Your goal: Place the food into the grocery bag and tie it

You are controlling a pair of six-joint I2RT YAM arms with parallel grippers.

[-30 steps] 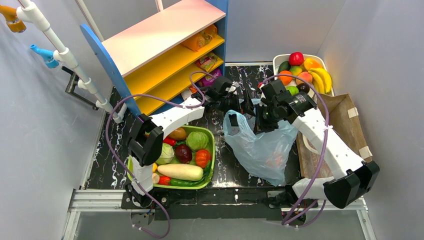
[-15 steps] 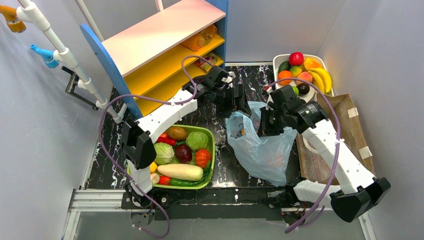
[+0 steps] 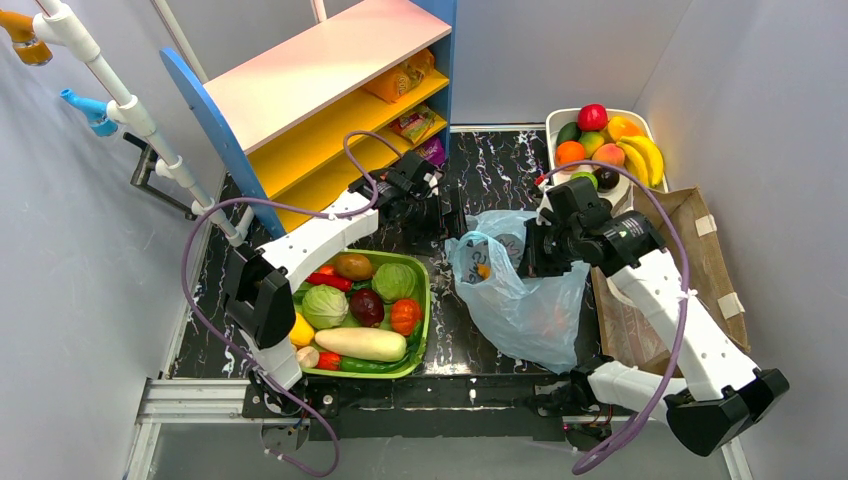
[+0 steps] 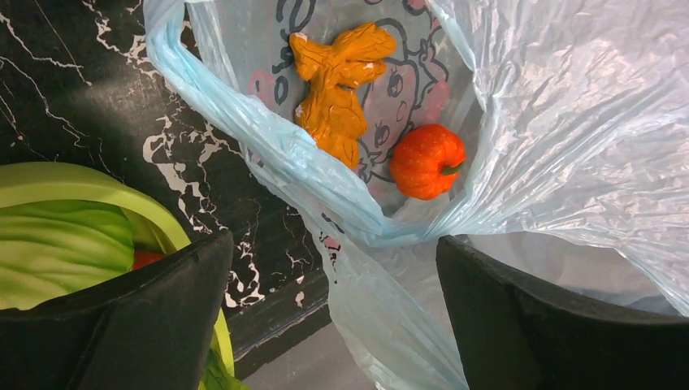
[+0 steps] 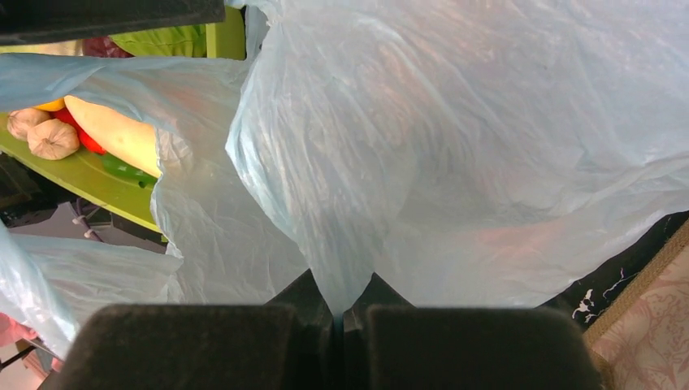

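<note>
Left wrist view: looking down into the open mouth of the bag [image 4: 569, 106], with a round orange food [image 4: 426, 161] and a lumpy yellow-orange food [image 4: 337, 81] side by side inside, just beyond the left gripper [image 4: 333, 309]. Spread wide, gripping nothing, poised over the bag's left rim. Right gripper [image 5: 337, 313] pressed together, pinching a fold of bag film at the right of the mouth. Bag mid-table on black marbled table [image 3: 480, 160]; green basket [image 3: 422, 290] of vegetables left, paper bag [image 3: 700, 250] right, white fruit tray [image 3: 552, 118] far right, shelf [image 3: 330, 65] far left. Grey walls [image 3: 90, 300] around.
</note>
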